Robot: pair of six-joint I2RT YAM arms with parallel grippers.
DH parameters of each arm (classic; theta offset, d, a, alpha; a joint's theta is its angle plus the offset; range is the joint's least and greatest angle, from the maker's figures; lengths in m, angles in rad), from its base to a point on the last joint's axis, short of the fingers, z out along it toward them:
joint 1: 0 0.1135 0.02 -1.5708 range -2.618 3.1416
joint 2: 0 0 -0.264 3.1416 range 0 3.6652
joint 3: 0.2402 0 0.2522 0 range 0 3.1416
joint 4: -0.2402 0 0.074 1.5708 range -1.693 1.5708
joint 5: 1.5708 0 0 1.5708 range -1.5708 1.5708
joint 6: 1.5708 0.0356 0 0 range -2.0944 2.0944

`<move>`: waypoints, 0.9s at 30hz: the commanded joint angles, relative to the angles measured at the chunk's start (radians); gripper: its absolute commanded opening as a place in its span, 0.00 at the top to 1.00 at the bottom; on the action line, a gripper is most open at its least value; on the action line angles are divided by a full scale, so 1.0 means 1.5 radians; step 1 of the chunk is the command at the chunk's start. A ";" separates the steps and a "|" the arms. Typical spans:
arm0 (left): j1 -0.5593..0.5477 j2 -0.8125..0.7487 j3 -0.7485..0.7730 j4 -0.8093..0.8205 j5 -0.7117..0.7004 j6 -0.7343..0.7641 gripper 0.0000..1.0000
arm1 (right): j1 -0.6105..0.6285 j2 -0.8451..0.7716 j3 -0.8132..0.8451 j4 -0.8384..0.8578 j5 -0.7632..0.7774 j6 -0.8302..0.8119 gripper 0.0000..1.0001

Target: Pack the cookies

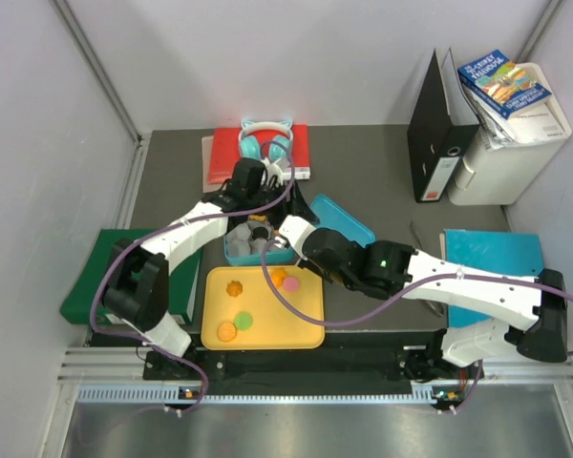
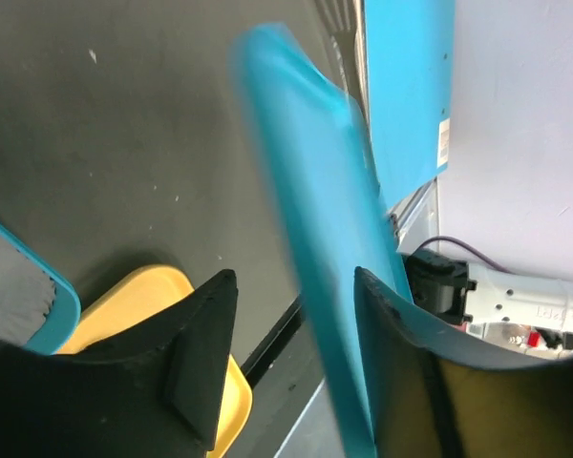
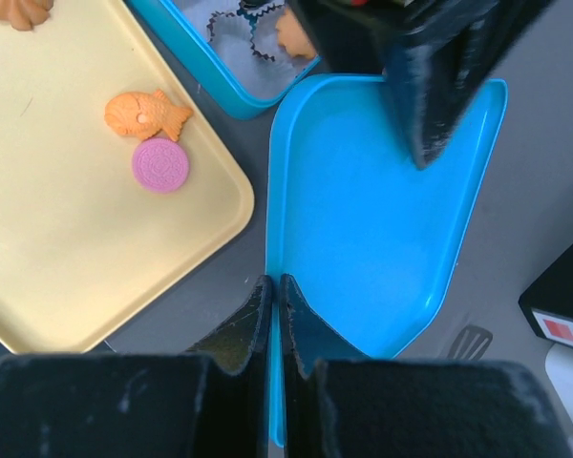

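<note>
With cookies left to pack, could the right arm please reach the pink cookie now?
Probably not: the right end effector is shut on the blue lid, though the pink cookie lies uncovered nearby.

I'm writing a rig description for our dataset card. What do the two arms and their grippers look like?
The left arm and right arm share a look: white links, black joint housings, a purple cable looping along each. A green light glows on the right arm. The left gripper and right gripper each have two black, wedge-shaped fingers.
</note>
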 commanded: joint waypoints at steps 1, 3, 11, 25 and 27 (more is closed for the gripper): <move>-0.006 0.001 -0.017 0.055 0.030 -0.003 0.49 | 0.011 -0.001 0.046 0.030 0.023 -0.018 1.00; -0.006 0.001 -0.019 0.058 0.031 -0.002 0.57 | 0.011 -0.002 0.048 0.029 0.025 -0.019 1.00; -0.006 -0.010 -0.016 0.052 0.016 0.008 1.00 | 0.014 -0.014 0.049 0.015 0.042 -0.008 0.99; -0.006 -0.084 0.053 -0.043 -0.233 0.081 1.00 | -0.041 -0.141 0.073 -0.017 0.126 0.255 0.23; -0.008 -0.108 0.062 -0.065 -0.308 0.121 1.00 | -0.121 -0.173 0.065 0.002 0.060 0.300 0.23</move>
